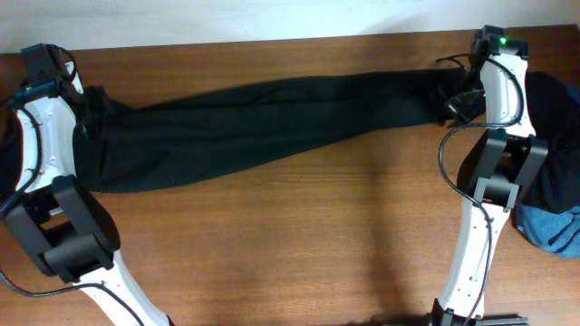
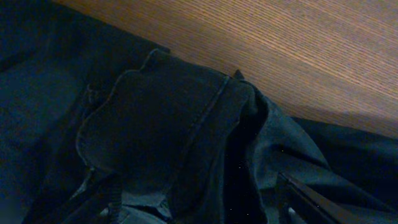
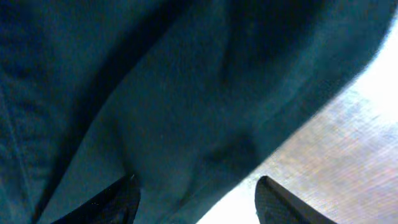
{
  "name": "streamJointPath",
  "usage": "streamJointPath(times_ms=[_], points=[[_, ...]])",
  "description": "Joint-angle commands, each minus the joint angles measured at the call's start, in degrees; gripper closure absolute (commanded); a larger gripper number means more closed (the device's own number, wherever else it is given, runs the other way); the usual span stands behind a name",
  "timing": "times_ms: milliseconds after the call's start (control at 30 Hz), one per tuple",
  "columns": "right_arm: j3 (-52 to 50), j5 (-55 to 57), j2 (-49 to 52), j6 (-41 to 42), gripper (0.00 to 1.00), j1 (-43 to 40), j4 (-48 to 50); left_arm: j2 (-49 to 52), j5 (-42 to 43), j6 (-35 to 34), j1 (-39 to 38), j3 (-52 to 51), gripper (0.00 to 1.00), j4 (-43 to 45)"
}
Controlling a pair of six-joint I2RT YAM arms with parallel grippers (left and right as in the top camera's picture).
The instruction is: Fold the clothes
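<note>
A long pair of black trousers (image 1: 263,122) lies stretched across the table, waist at the left and leg ends at the right. My left gripper (image 1: 88,113) hovers over the waist end. In the left wrist view it (image 2: 200,191) stands open, its fingers (image 2: 298,196) wide apart over the bunched waistband and pocket (image 2: 155,118). My right gripper (image 1: 453,101) is at the leg ends. In the right wrist view it (image 3: 199,202) is open, straddling the edge of the trouser leg (image 3: 186,112), with one finger (image 3: 280,202) over bare wood.
More clothes are piled at the table's right edge: a black piece (image 1: 555,118) and a blue piece (image 1: 555,228) in front of it. The wooden table (image 1: 299,235) shows bare in front of the trousers. Both arm bases stand at the near edge.
</note>
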Motion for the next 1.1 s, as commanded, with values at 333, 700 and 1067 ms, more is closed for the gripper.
streamJointPath(times_ms=[333,700,1067], points=[[-3.6,-2.4,-2.8,-0.5,0.8,1.2,2.5,-0.3,-0.6,0.9,-0.2,0.2,0.21,0.0],[-3.1,-3.1,-8.5,-2.5,0.96,1.2,5.5,-0.3,-0.6,0.9,-0.2,0.2,0.21,0.0],[-2.6,-4.2,-10.0,-1.5,0.96,1.3,11.7,-0.3,-0.6,0.9,-0.1,0.2,0.21,0.0]])
